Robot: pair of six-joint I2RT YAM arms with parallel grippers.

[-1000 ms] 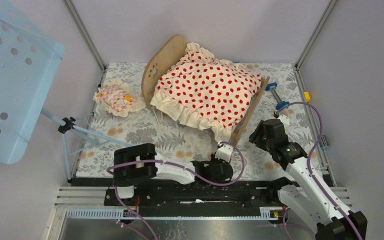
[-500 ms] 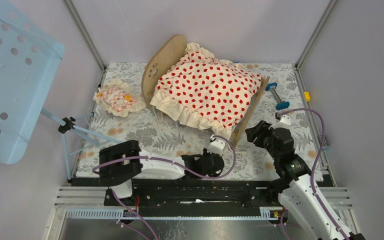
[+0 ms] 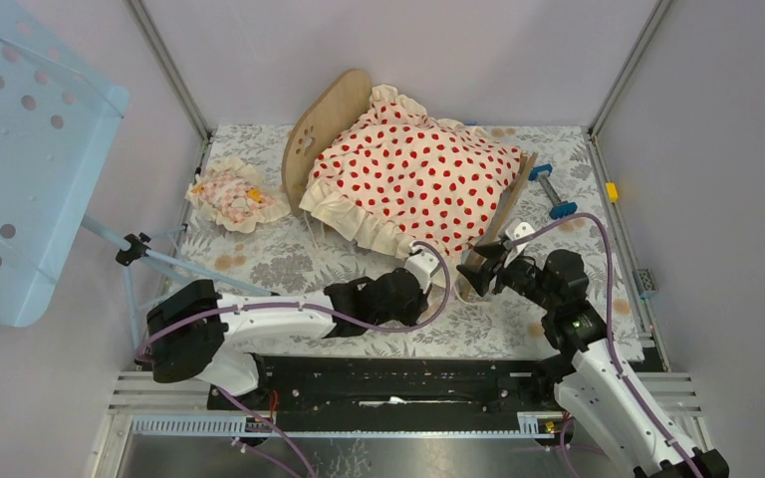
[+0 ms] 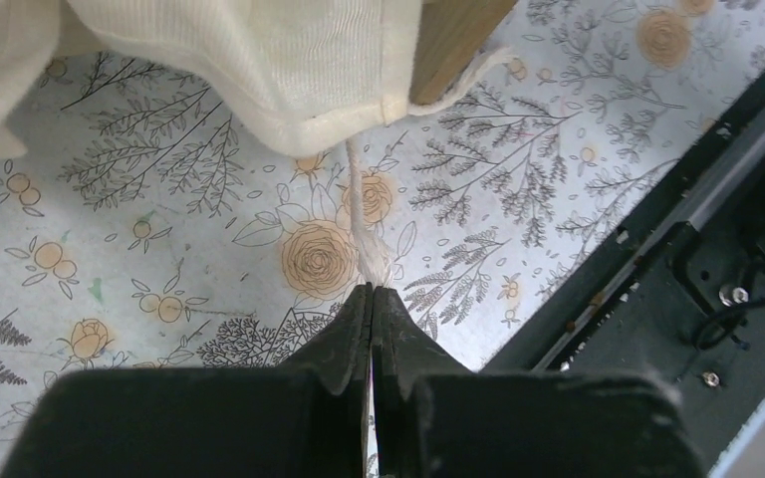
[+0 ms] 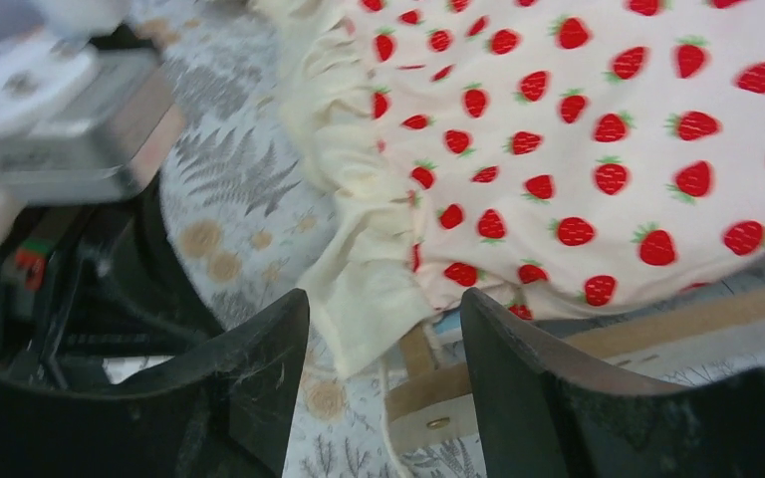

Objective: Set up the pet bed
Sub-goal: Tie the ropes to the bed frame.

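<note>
The pet bed stands at the back of the mat, with its rounded wooden headboard and low footboard. The red-dotted cream blanket covers it and hides the mattress. The pink pillow lies to its left. My left gripper is at the bed's near corner. In the left wrist view it is shut on a white cord hanging from the blanket's ruffle. My right gripper is open. In its wrist view the ruffled blanket corner and footboard lie between the fingers.
A blue perforated panel on a tripod stands at the left. A blue-ended dumbbell-shaped toy and a small yellow piece lie at the back right. The black rail runs along the near edge. Enclosure posts bound the mat.
Both arms have reached forward to the bed's near corner. The left gripper moved up-left toward the blanket's ruffle. The right gripper swung left to the footboard corner.
</note>
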